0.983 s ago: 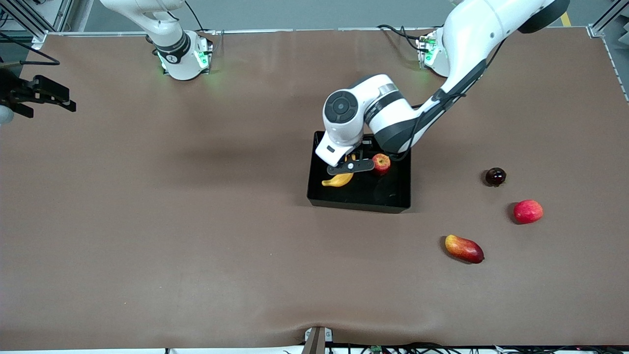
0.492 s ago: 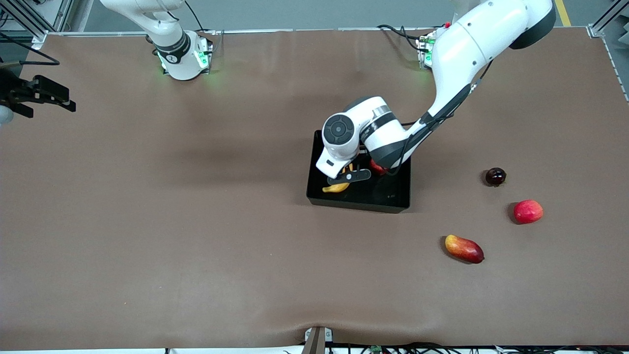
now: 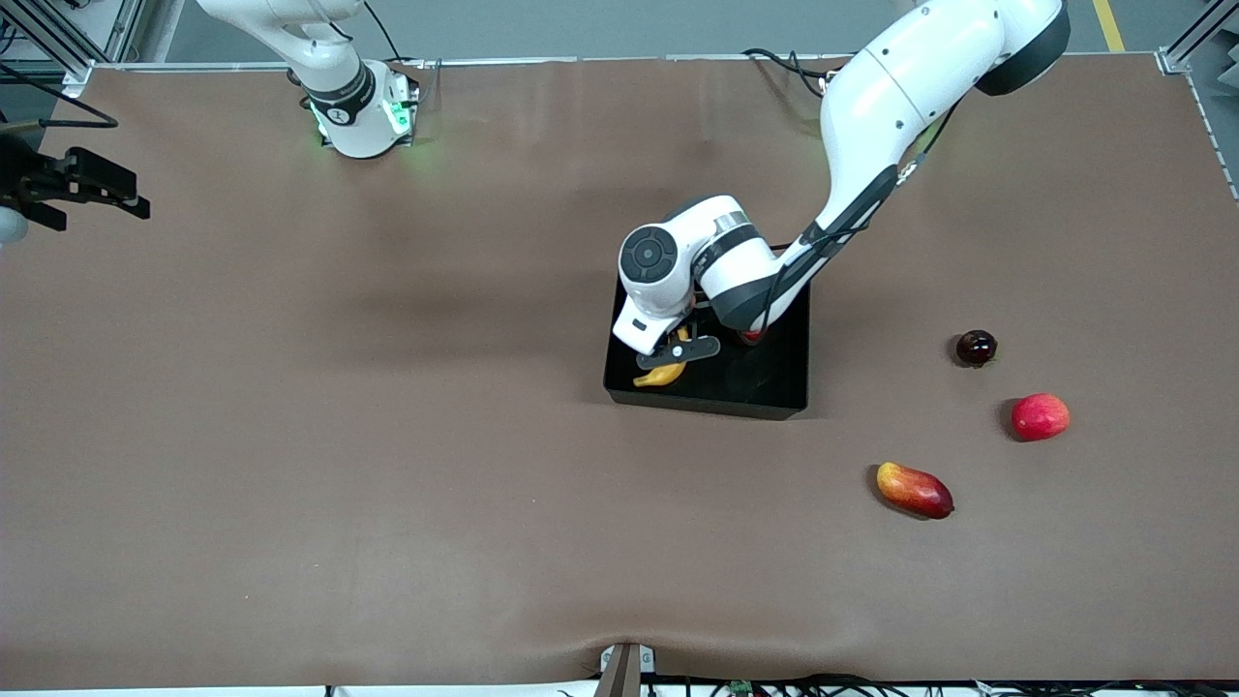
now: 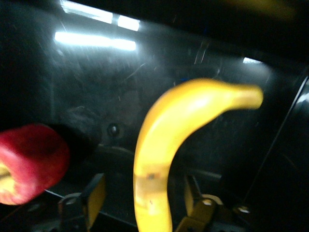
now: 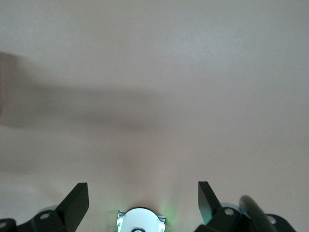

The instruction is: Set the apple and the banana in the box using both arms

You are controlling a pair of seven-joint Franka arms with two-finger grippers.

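The black box [image 3: 707, 405] stands mid-table. My left gripper [image 3: 675, 360] is down inside it, over the yellow banana [image 3: 658, 376]. In the left wrist view the banana [image 4: 164, 140] runs between the fingers [image 4: 96, 193] with a gap on each side, so the left gripper [image 4: 142, 193] is open over the box floor [image 4: 96, 96]. The red apple [image 4: 29, 164] lies in the box beside the banana; in the front view only a red sliver [image 3: 748, 337] shows under the left wrist. My right gripper [image 3: 135, 196] waits open and empty at the right arm's end of the table [image 5: 142, 198].
Three other fruits lie toward the left arm's end of the table: a dark round one [image 3: 976, 347], a smooth red one [image 3: 1041, 416] and a red-and-yellow mango-like one [image 3: 915, 490], the last two nearer to the camera than the box. The right arm's base [image 5: 141, 220] shows between its fingers.
My left arm has come down into the box and the banana has gone lower with it. The wrist now covers most of the apple. The right arm has not moved.
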